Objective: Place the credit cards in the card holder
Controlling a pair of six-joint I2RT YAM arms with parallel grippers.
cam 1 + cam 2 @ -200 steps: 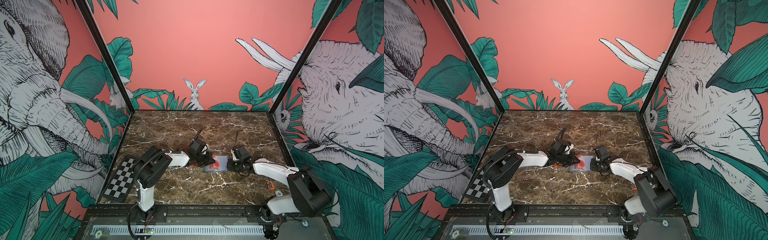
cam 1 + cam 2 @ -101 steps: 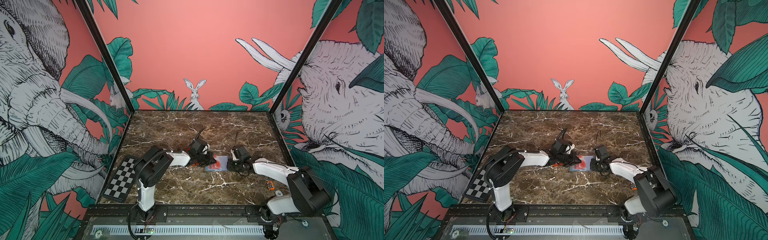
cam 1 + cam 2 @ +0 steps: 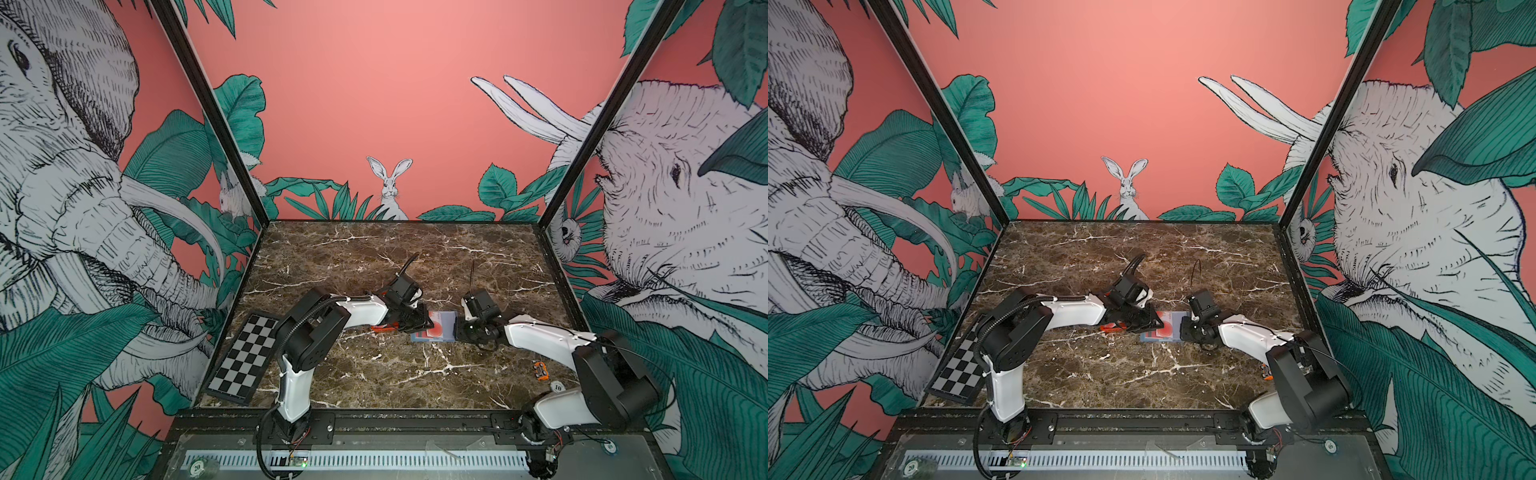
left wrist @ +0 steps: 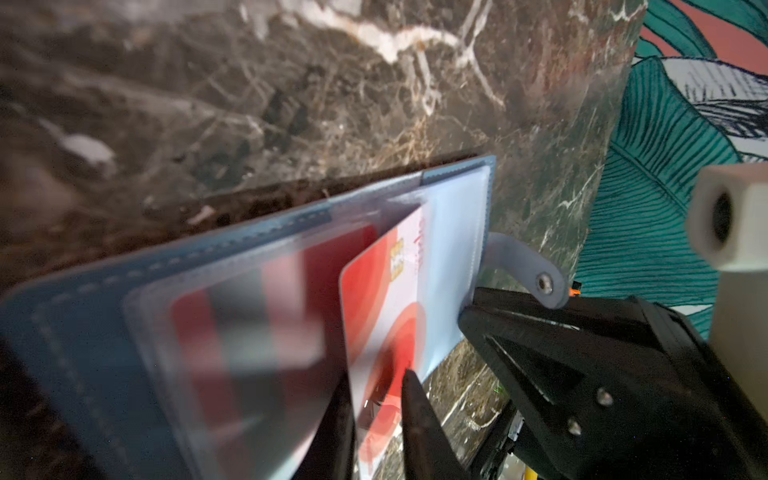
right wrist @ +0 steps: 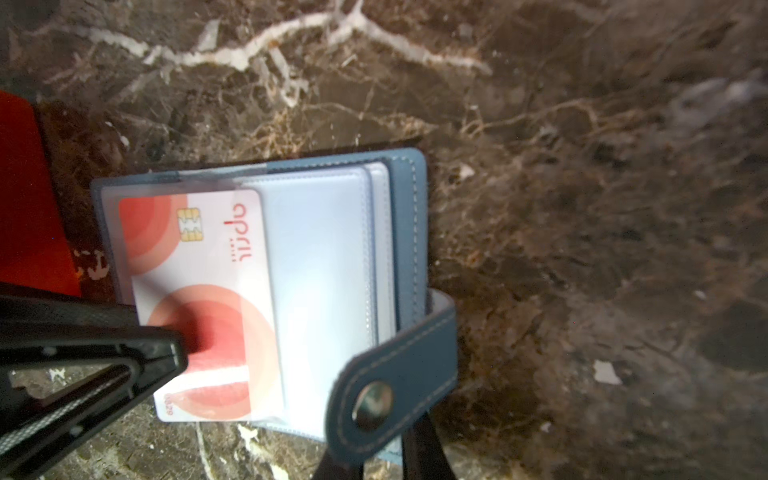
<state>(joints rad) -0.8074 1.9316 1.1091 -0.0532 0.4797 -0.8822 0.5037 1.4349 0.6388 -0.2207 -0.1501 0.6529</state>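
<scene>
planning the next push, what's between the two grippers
the open card holder, with a card partly in a clear sleeve; shows in both top views, closer in both wrist views

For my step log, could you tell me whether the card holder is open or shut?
Open: the card holder lies spread out, its clear sleeves showing, and its snap tab is unfastened.

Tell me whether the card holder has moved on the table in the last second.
No. In a top view the card holder lies at the same spot against the white veins of the marble table as a second ago.
</scene>
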